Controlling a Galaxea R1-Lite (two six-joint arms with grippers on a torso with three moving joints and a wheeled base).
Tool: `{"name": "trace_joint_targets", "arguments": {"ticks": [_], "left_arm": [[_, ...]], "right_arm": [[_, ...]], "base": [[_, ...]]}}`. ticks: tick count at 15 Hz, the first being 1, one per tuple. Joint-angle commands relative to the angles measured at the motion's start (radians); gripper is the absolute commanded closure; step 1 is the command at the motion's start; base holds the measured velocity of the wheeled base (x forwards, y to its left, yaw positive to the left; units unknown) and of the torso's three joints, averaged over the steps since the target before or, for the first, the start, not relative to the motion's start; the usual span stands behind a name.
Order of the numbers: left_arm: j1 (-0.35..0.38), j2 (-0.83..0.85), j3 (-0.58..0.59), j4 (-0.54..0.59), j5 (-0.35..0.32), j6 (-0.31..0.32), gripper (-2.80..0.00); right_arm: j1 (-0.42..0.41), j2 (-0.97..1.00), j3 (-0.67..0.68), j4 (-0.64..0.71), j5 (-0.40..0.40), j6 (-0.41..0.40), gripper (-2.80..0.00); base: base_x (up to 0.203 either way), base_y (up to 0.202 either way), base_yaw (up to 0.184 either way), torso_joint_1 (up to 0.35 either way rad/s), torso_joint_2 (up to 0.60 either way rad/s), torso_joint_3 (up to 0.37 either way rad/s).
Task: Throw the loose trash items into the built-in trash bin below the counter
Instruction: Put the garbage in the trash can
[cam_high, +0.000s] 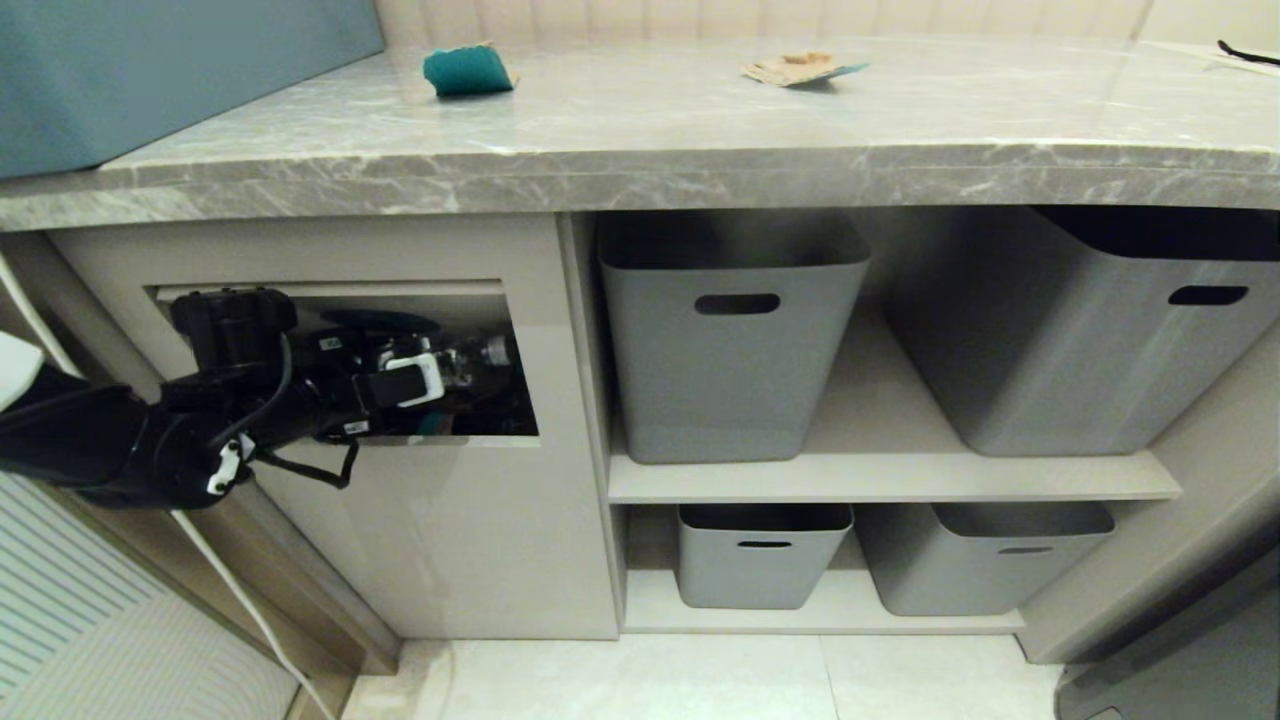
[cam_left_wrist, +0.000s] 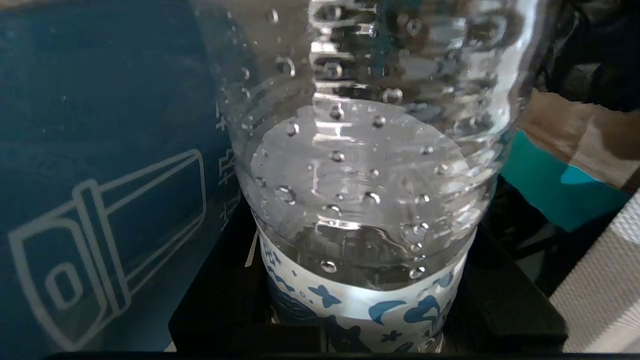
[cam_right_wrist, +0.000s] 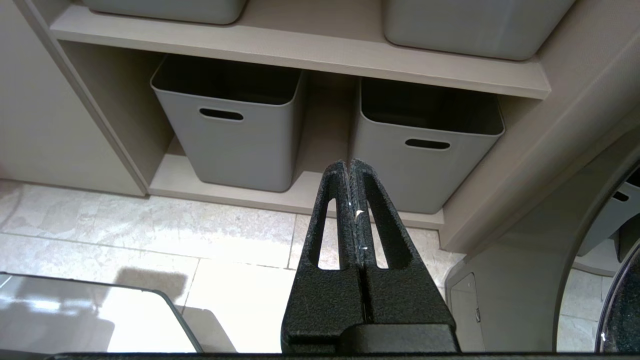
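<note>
Head view: left end effector (cam_high: 450, 372) is gripping the bottle (cam_left_wrist: 370, 165) inside the bin opening (cam_high: 345, 290), bottle's long axis pointing inward; right end effector (cam_right_wrist: 350, 167) is sitting clenched, empty.

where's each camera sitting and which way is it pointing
Head view: high on the robot, looking down at the counter and cabinet; the left arm reaches into the bin opening.
Left wrist view: behind the left tool, facing the water bottle it holds inside the bin.
Right wrist view: behind the shut right tool, facing floor and lower grey baskets, also seen from the head.
</note>
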Motion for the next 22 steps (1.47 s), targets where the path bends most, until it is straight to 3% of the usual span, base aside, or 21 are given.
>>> {"name": "trace_joint_targets", "arguments": {"ticks": [1, 6, 7, 22], "left_arm": [[0.001, 0.008, -0.021, -0.001, -0.001, 0.009, 0.0], [0.007, 0.006, -0.024, -0.002, -0.001, 0.009, 0.0], [0.008, 0.007, -0.024, -0.003, -0.001, 0.009, -2.8], [0.027, -0.007, -0.013, -0.003, -0.005, 0.023, -2.8]], "right_arm": [[0.0, 0.0, 0.0, 0.001, 0.001, -0.001, 0.0], [0.0, 0.0, 0.0, 0.001, 0.001, 0.001, 0.0], [0.0, -0.001, 0.0, 0.001, 0.001, 0.001, 0.0], [0.0, -0.001, 0.0, 0.001, 0.001, 0.005, 0.0]], "base": [[0.0, 0.0, 0.0, 0.0, 0.0, 0.0], [0.0, 0.0, 0.0, 0.0, 0.0, 0.0], [0.0, 0.0, 0.0, 0.0, 0.0, 0.0], [0.0, 0.0, 0.0, 0.0, 0.0, 0.0]]}}
